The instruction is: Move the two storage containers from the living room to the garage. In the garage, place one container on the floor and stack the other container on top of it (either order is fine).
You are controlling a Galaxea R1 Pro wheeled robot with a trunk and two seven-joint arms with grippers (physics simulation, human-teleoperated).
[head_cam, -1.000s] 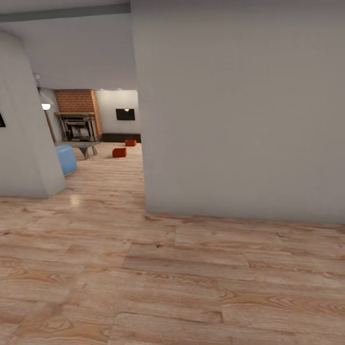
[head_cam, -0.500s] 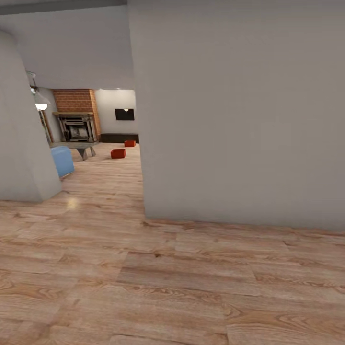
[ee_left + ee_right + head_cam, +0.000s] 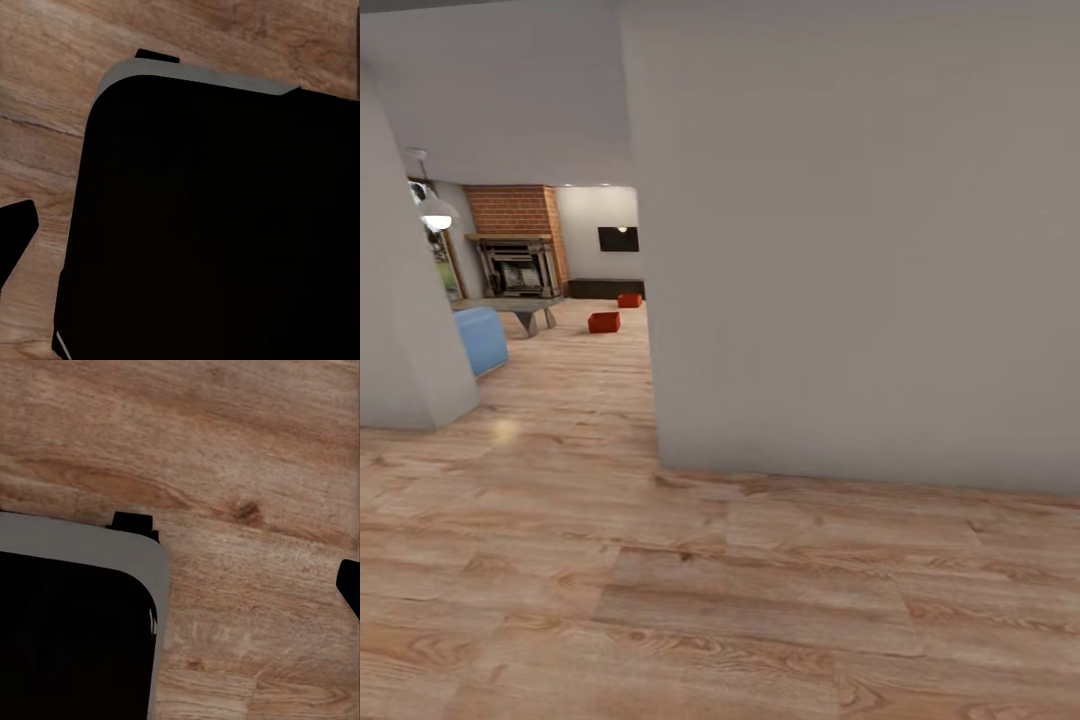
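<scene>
The camera had moved a little since the earlier picture: the big grey wall (image 3: 860,230) looked closer and wider, and the far room slid a bit to the left, so the robot was rolling, not the things. The two red boxes sat far off on the wood floor (image 3: 690,590) of the living room, seen through the gap beside the wall. The nearer box (image 3: 604,322) was out in the open floor, and the farther box (image 3: 630,300) sat just in front of the long dark bench (image 3: 605,288), near the brick fireplace (image 3: 517,240). Both boxes lay ahead and to the left of the robot, well apart from both arms, too small to tell which way their long sides ran. I think the left arm was on the nearer side. The wrist views looked down at the robot's dark base (image 3: 217,217) over the wood, and I could not tell if the fingers were wide or narrow.
</scene>
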